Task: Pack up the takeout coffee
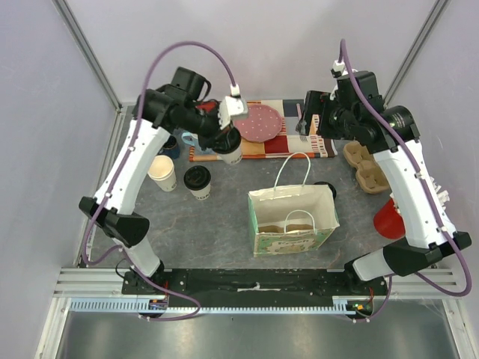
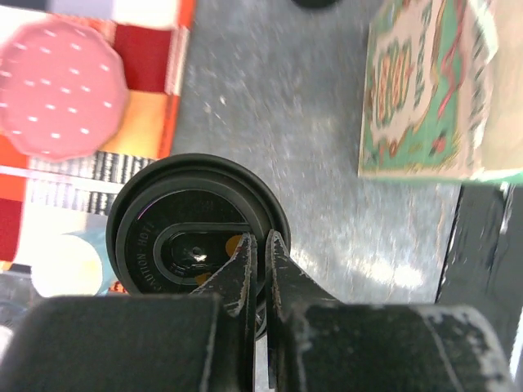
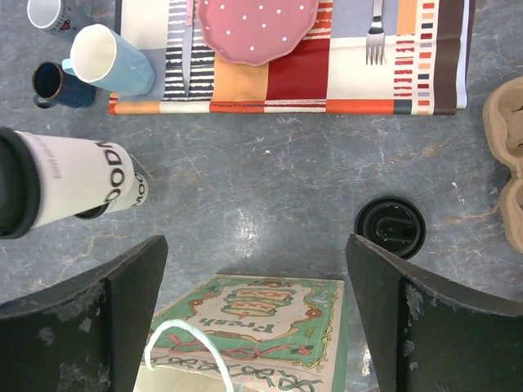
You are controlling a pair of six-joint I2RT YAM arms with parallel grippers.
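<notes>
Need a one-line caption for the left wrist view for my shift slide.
Left gripper shut on the rim of the coffee cup's black lid, pink plate and paper bag beyond.

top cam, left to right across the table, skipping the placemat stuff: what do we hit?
open paper cup → standing lidded cup → held cup, pinched at its lid by the left claw → paper bag → cardboard cup carrier
</notes>
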